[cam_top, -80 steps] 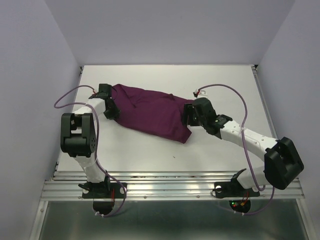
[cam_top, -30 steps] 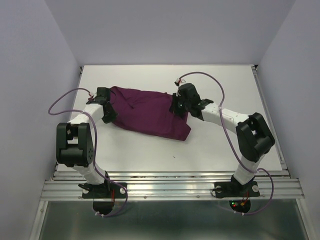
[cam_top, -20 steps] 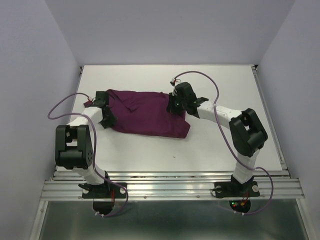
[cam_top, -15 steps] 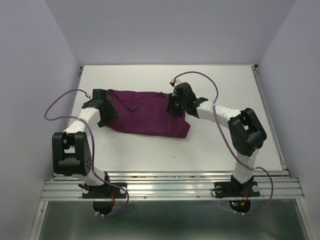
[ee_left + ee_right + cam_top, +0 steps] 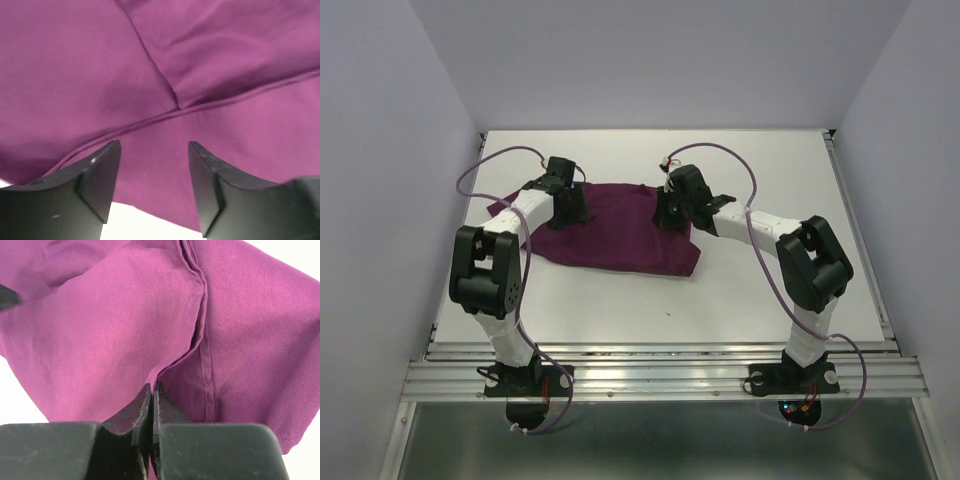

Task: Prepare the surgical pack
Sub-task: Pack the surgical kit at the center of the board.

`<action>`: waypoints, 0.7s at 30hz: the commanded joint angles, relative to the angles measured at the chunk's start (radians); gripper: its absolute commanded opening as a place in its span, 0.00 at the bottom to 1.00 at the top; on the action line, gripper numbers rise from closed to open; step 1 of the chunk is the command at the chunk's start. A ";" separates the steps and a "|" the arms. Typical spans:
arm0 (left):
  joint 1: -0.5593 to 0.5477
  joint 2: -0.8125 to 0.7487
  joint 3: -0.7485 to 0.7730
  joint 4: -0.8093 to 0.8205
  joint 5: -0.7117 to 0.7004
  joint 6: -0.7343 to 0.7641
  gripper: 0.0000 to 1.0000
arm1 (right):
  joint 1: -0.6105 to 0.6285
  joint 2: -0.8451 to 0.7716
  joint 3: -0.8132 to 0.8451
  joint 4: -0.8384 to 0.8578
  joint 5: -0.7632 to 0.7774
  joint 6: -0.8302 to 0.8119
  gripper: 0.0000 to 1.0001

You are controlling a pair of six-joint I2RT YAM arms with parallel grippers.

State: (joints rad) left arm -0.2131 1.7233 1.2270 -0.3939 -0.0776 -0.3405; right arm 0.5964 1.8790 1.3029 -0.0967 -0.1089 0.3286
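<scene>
1. Left arm: white and black. It rises from its base at the near left edge of the table, then reaches away and rightward. A lilac cable loops beside it.

2. Left gripper: poised over the left part of the cloth. Its jaws stand well apart with nothing between them. In the left wrist view, purple fabric and a stitched hem show through the gap, and a strip of white table shows below.

3. Purple cloth wrap: a deep-purple bundle lying flat and rumpled on the far half of the table, long from left to right. Its left end pokes out beyond the left arm. Its right end spreads toward the near side, past the right gripper. Folds and hemmed edges cross its top. What lies under or inside it cannot be told.

4. Right gripper: at the far right part of the cloth. Its jaws are pressed together, pinching a raised fold of the fabric. In the right wrist view the cloth tents up from the closed tips.

5. Right arm: white and black. It rises from its base at the near right edge and bends leftward toward the cloth. A lilac cable arches over it.
</scene>
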 commanded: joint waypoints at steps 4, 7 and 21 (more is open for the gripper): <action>0.006 0.070 -0.007 -0.056 -0.074 0.023 0.59 | -0.004 -0.009 0.036 0.069 -0.012 -0.003 0.03; 0.004 0.084 -0.041 -0.051 -0.086 0.008 0.54 | -0.004 -0.003 0.044 0.069 -0.021 0.000 0.03; 0.000 0.095 -0.032 -0.060 -0.123 -0.014 0.00 | -0.004 -0.003 0.048 0.084 -0.041 0.021 0.03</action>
State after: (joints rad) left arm -0.2123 1.8244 1.1950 -0.4320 -0.1616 -0.3439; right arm 0.5964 1.8790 1.3029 -0.0933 -0.1314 0.3393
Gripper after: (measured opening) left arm 0.018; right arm 0.055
